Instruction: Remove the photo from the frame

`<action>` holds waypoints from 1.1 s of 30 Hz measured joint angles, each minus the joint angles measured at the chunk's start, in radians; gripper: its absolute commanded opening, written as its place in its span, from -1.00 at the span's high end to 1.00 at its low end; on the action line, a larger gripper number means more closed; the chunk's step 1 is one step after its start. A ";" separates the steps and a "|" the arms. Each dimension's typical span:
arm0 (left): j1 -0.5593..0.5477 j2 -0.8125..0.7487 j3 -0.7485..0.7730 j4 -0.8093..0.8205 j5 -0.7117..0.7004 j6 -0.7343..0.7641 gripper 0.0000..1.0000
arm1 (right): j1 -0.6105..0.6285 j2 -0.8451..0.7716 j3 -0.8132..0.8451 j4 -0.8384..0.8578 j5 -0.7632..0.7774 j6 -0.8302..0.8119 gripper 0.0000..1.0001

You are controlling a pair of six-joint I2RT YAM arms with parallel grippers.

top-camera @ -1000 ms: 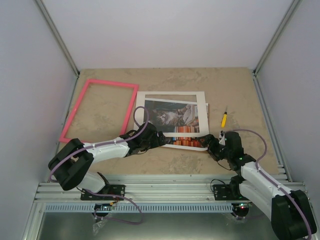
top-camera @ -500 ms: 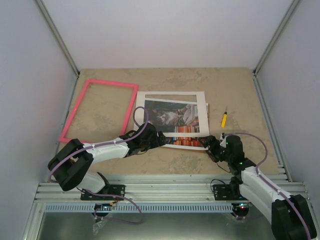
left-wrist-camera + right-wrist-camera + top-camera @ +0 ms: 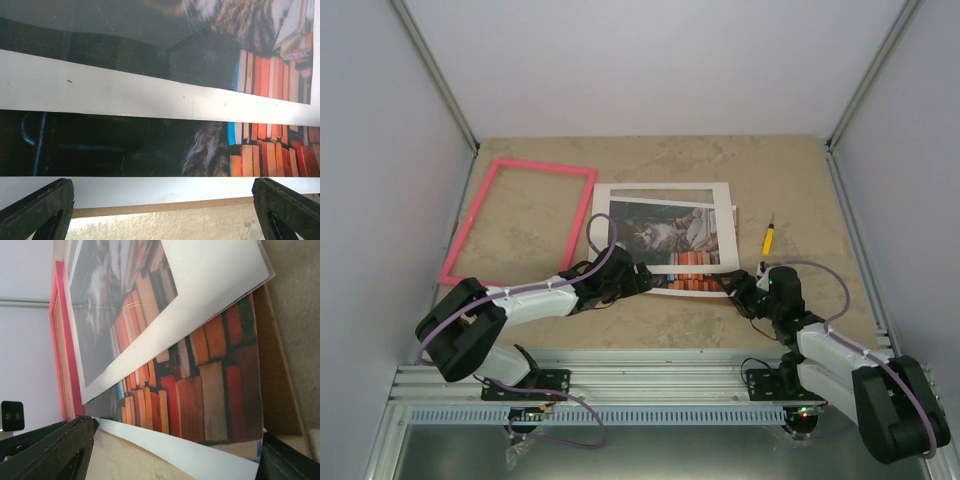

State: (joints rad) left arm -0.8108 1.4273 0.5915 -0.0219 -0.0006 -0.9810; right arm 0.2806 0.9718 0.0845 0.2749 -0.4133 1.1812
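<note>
Since the frame (image 3: 545, 166), a thin bright-pink rectangle, lies flat and empty at the far left of the table (image 3: 790, 180), right beside the photo (image 3: 665, 235), the removal looks essentially done, and the step in hand is a grasp on the loose sheets. Left gripper (image 3: 638, 278): jaws spread wide on nothing, at the stack's near edge. Right gripper (image 3: 175, 450): jaws apart astride the near right corner, contact possibly not yet made; next, a shallow pinch on the photo alone, clear of the brown backing board (image 3: 277, 365).
</note>
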 measured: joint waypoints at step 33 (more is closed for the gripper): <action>-0.001 -0.227 -0.111 -0.015 -0.057 -0.133 -0.99 | -0.043 0.084 0.039 0.048 -0.021 -0.014 0.99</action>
State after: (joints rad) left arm -0.8116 1.1999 0.4805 -0.0372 -0.0578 -1.1137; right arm 0.2379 1.0557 0.1230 0.3229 -0.4343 1.1671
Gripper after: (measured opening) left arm 0.992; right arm 0.016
